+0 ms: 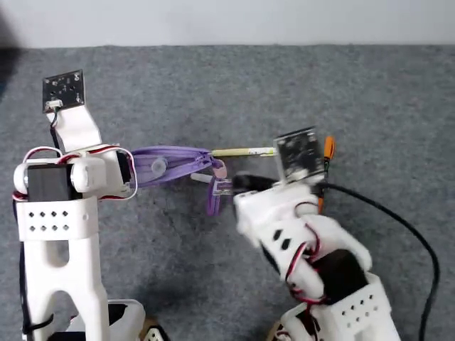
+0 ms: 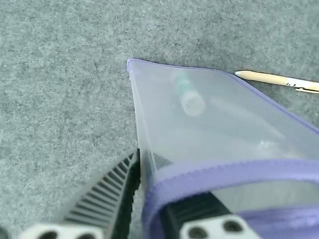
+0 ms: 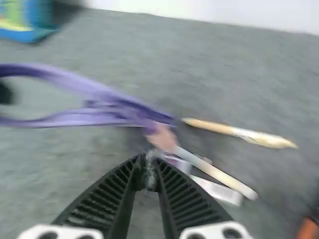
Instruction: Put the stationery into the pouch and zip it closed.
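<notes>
A clear pouch (image 1: 174, 163) with purple trim hangs between the two arms, lifted off the table. My left gripper (image 1: 139, 170) is shut on its left end; in the left wrist view the fingers (image 2: 115, 185) clamp the purple edge of the pouch (image 2: 209, 134). A small pale cylinder (image 2: 188, 95) lies inside. My right gripper (image 1: 220, 189) is near the pouch's right end, its jaws shut on nothing. A cream pen (image 1: 242, 151) lies on the table just behind the pouch. The same pen (image 3: 239, 133) lies beyond the purple trim (image 3: 99, 107).
The table is covered in grey carpet (image 1: 213, 85). An orange object (image 1: 328, 148) lies behind the right arm. A white stick (image 3: 214, 173) and a pink tab (image 3: 162, 138) lie by the pouch's end. A blue item (image 3: 30, 20) sits far off.
</notes>
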